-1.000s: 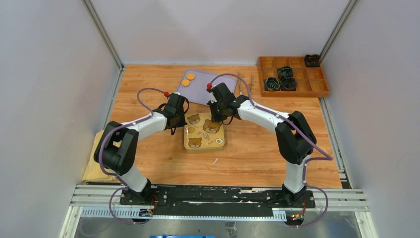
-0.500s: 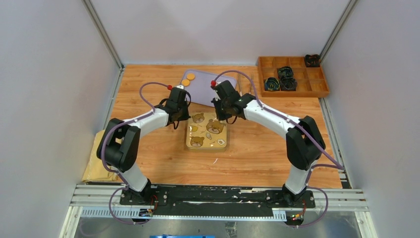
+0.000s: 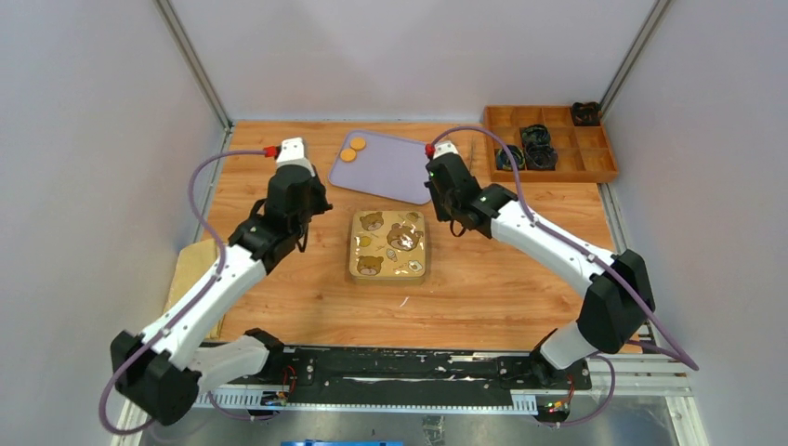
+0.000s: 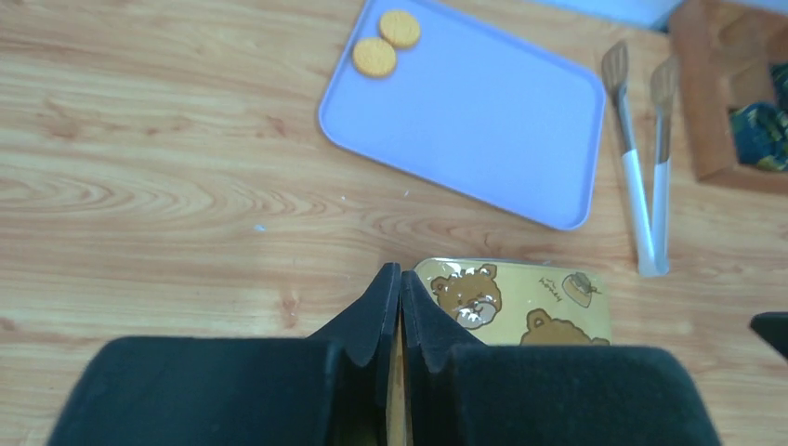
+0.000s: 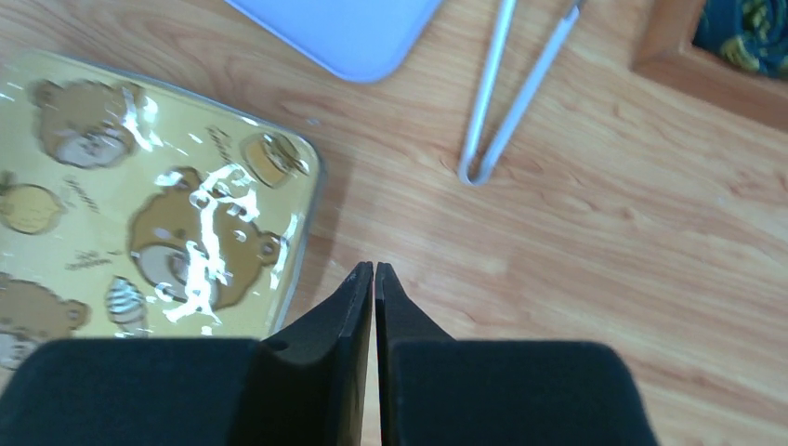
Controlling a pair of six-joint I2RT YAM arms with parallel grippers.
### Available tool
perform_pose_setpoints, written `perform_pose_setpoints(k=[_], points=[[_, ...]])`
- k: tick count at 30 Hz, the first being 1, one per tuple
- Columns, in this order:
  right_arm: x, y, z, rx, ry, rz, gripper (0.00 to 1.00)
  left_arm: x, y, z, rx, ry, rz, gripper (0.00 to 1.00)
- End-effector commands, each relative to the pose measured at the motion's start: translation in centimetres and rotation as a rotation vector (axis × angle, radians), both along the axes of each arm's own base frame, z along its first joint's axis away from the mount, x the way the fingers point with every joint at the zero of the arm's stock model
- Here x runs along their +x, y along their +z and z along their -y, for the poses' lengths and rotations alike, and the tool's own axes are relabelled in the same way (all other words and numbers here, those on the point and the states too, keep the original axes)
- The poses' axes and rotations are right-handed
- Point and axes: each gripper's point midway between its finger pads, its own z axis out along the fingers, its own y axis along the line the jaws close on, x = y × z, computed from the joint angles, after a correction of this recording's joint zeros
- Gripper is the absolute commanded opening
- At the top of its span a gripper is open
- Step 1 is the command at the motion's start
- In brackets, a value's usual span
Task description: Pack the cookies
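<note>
Two cookies (image 3: 352,149) lie at the far left corner of a purple tray (image 3: 395,177); they also show in the left wrist view (image 4: 387,43). A closed yellow tin with bear pictures (image 3: 389,245) sits in front of the tray. My left gripper (image 3: 312,208) hangs raised to the left of the tin, shut and empty; its fingertips (image 4: 400,271) show beside the tin's far left corner (image 4: 520,302). My right gripper (image 3: 457,221) is raised to the right of the tin (image 5: 139,204), shut and empty, over bare wood (image 5: 374,268).
White-handled tongs (image 4: 641,204) lie right of the tray, also in the right wrist view (image 5: 506,93). A wooden compartment box (image 3: 548,139) with dark items stands at the back right. A tan cloth (image 3: 186,279) lies at the left table edge.
Both grippers have left the tin's far corners, lifting up and outward, left arm to the left, right arm to the right. The tin shifted slightly right early on, then stayed.
</note>
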Motion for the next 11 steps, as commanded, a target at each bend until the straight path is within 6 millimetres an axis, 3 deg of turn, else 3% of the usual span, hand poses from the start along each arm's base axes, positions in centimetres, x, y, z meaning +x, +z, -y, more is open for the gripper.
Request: perform_pose_setpoints(k=[1,9,11], points=[[-1.5,-2.2,3.5,-0.111,-0.091,-0.023,0.1,-2.4,0.0,-2.3,0.034,0.044,0.026,0.11],[-2.6,-2.8,5.7,-0.132,-0.156,0.0,0.11,-3.1,-0.2,-2.8,0.057,0.044,0.014,0.15],[-2.7,-2.4,6.1,-0.142,-0.172,0.003,0.16,-3.1,-0.3,-2.8,0.06,0.042,0.012,0.16]])
